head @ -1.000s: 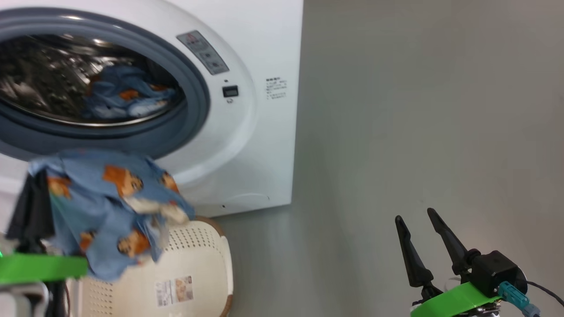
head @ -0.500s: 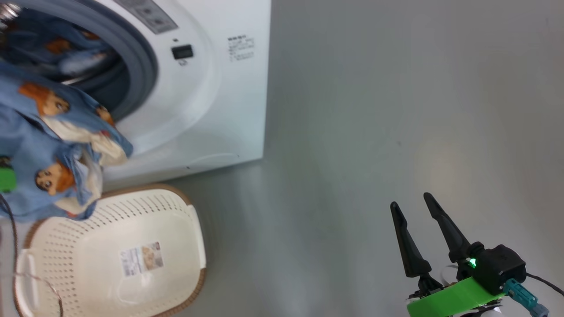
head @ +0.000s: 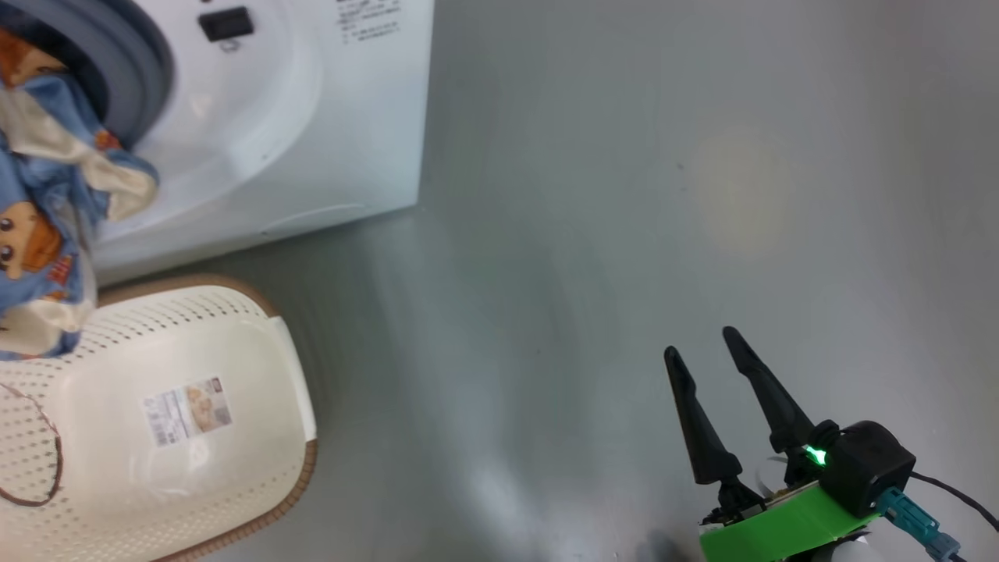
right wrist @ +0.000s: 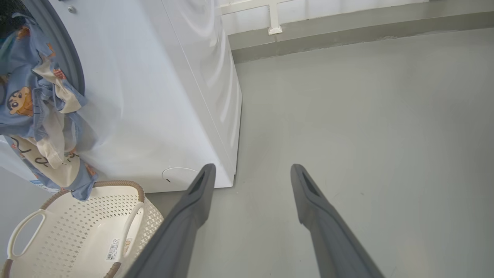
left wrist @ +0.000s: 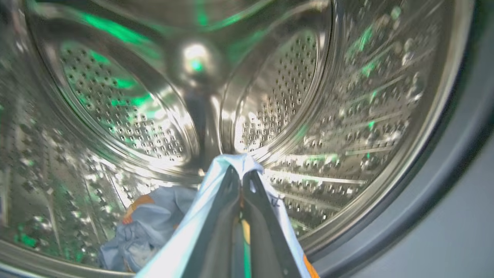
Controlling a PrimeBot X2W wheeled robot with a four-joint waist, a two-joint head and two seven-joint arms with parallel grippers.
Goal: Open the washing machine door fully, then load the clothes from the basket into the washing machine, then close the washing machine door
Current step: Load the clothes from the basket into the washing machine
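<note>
My left gripper (left wrist: 241, 173) is shut on the clothes (left wrist: 227, 164), pale blue cloth draped over its fingers, and points into the steel drum (left wrist: 293, 81) of the washing machine (head: 343, 117). More blue clothes (left wrist: 146, 224) lie on the drum floor. In the head view the held clothes (head: 39, 218) hang at the machine's mouth, over the basket (head: 156, 484). The right wrist view shows the clothes (right wrist: 34, 116) hanging from the opening above the basket (right wrist: 73, 231). My right gripper (head: 706, 343) stands open over the floor at the lower right. The washing machine door is out of view.
The basket's white inside shows a paper label (head: 187, 410) and nothing else. Grey floor (head: 624, 195) stretches right of the machine. A low ledge and wall (right wrist: 347, 23) run behind it. A thin cable (head: 47, 460) loops over the basket's left side.
The head camera has swung down and right, so the machine and basket slid up and left in its view. The held clothes have gone from in front of the opening into its mouth. The right gripper stays open.
</note>
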